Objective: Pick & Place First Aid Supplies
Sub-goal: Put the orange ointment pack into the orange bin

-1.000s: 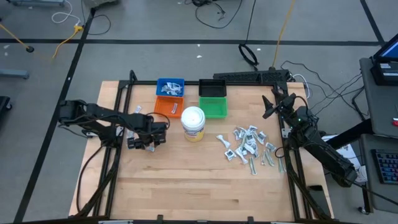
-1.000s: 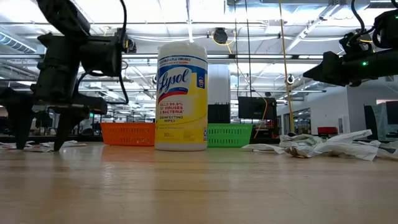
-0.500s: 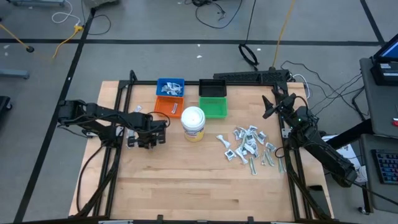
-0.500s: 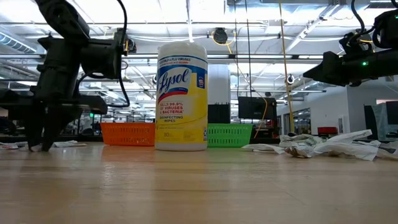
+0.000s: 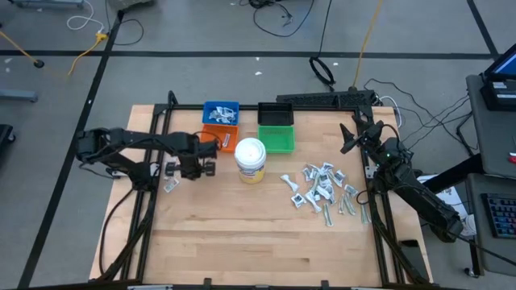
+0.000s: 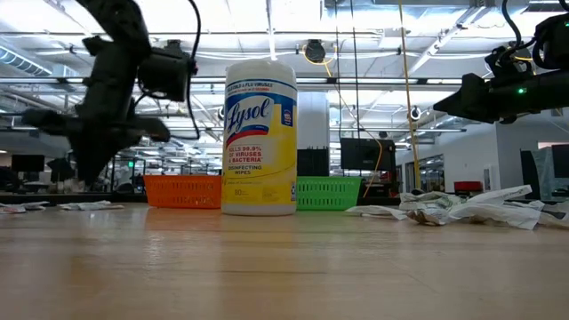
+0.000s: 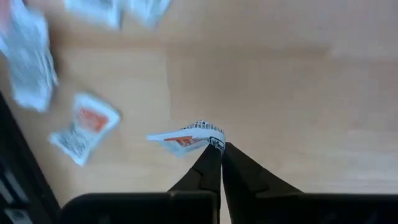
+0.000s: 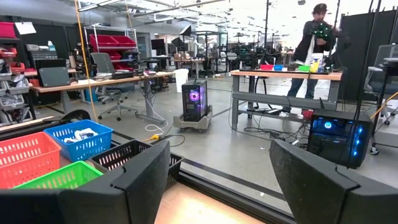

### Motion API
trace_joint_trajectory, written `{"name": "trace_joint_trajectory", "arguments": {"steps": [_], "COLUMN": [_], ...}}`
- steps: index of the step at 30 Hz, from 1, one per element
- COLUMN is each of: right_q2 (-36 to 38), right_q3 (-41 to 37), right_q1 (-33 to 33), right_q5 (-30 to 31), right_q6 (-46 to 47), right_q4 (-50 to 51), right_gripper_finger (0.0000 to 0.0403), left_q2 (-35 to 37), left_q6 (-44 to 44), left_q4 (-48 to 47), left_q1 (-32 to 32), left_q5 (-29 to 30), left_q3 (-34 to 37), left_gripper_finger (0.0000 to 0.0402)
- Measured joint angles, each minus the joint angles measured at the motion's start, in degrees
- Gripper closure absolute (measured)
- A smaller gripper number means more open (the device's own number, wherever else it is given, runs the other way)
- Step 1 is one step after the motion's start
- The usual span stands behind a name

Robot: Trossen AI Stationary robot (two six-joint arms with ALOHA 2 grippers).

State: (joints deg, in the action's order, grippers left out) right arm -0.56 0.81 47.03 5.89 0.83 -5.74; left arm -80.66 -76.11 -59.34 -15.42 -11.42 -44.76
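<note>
The left tool [image 7: 219,149] hangs above the left side of the surface [image 5: 242,234], left of the jar [image 5: 251,159], fingers pinched together on the corner of a packet [image 7: 186,135] lifted off the wood. Two more packets [image 7: 82,127] lie below it by the left edge. The right tool [image 8: 217,171], fingers apart, waits at the far right, beyond the main pile of supplies [image 5: 322,189].
</note>
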Motion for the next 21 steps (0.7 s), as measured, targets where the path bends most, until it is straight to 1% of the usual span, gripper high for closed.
{"name": "trace_joint_trajectory", "arguments": {"steps": [4,10,13,17,21], "right_q2": [0.00,0.00,0.00,0.01,0.00], "right_q3": [0.01,-0.01,0.00,0.00,0.01], "right_q1": [0.00,0.01,0.01,0.01,0.01], "right_q5": [0.00,0.00,-0.01,0.00,0.00], "right_q6": [0.01,-0.01,0.00,0.01,0.01], "right_q4": [0.00,0.00,0.00,0.00,0.00], "right_gripper_finger": [0.0130,0.0131,0.0132,0.0131,0.0131], "left_q2": [0.00,-1.33,-4.16,-9.50,-15.20], "left_q6": [5.67,13.17,17.55,23.55,29.09], "left_q4": [-5.09,-8.41,-10.88,-12.52,-13.74], "left_q1": [-3.90,-9.73,-12.32,-15.04,-17.11], "left_q5": [1.85,3.08,3.09,3.57,3.77], "left_q3": [-5.04,-11.34,-14.99,-20.33,-26.73], "left_gripper_finger": [0.0387,0.0395,0.0392,0.0398,0.0392]}}
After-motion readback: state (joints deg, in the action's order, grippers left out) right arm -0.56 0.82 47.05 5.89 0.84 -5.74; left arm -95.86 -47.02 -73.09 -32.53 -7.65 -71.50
